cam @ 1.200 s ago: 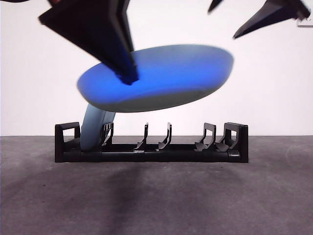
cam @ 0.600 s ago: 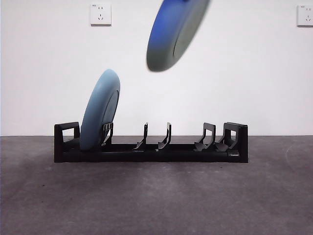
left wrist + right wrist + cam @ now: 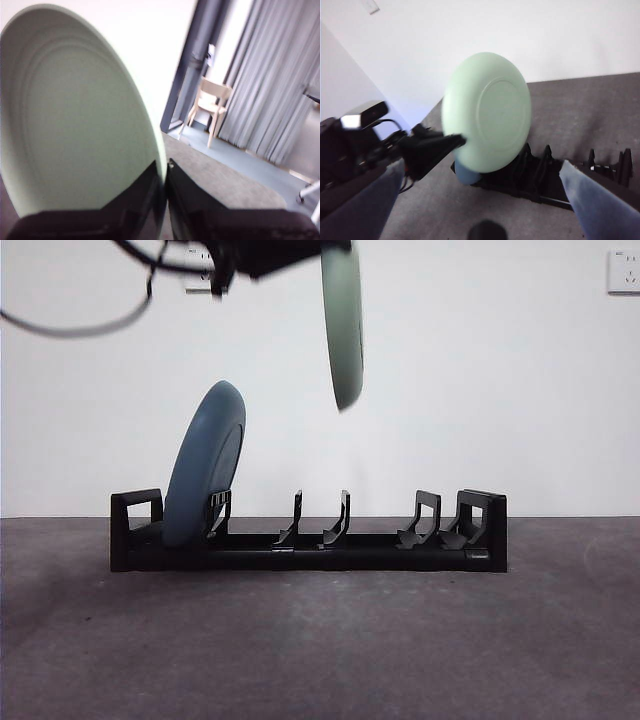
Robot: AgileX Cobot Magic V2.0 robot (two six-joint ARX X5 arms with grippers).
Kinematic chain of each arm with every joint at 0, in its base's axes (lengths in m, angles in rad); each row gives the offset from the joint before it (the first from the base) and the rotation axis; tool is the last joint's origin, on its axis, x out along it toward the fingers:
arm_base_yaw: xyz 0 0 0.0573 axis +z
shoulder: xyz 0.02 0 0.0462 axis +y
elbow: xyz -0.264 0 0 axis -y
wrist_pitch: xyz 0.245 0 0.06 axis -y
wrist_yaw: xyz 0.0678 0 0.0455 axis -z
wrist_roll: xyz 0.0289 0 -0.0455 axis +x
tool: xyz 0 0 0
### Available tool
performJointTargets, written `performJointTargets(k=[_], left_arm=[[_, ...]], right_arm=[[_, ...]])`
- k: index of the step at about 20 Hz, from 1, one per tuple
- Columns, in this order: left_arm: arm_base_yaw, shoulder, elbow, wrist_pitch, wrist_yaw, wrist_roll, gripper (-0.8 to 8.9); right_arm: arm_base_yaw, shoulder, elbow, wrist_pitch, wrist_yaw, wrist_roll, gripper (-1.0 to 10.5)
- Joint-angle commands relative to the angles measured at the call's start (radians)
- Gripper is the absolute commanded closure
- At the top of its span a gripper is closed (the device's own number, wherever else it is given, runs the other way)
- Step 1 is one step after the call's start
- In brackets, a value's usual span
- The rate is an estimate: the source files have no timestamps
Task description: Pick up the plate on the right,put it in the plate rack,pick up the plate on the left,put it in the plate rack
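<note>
Rack [image 3: 308, 540] holds one blue plate [image 3: 204, 464]; left gripper [image 3: 165, 172] clamps green plate [image 3: 342, 325] above; right gripper [image 3: 482, 200] spread open.

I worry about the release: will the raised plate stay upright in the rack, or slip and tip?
The raised plate looks stiff and smooth, so it may slip. Round-edged, it could roll. The left gripper pinches only its rim; the prongs of the rack should hold it.
</note>
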Motion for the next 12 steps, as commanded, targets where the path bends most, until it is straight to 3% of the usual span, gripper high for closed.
performJointTargets(k=[1,7,12], left_arm=[[0.014,0.046,0.0,0.036,-0.047,-0.077,8.23],[0.024,0.108,0.026,0.03,-0.062,-0.072,8.23],[0.023,0.129,0.057,-0.051,-0.1,-0.014,8.23]], right_arm=[[0.0,0.006,0.001,-0.002,0.003,-0.018,4.1],[0.0,0.021,0.001,-0.006,0.021,-0.027,4.1],[0.001,0.037,0.001,-0.005,0.021,-0.031,4.1]])
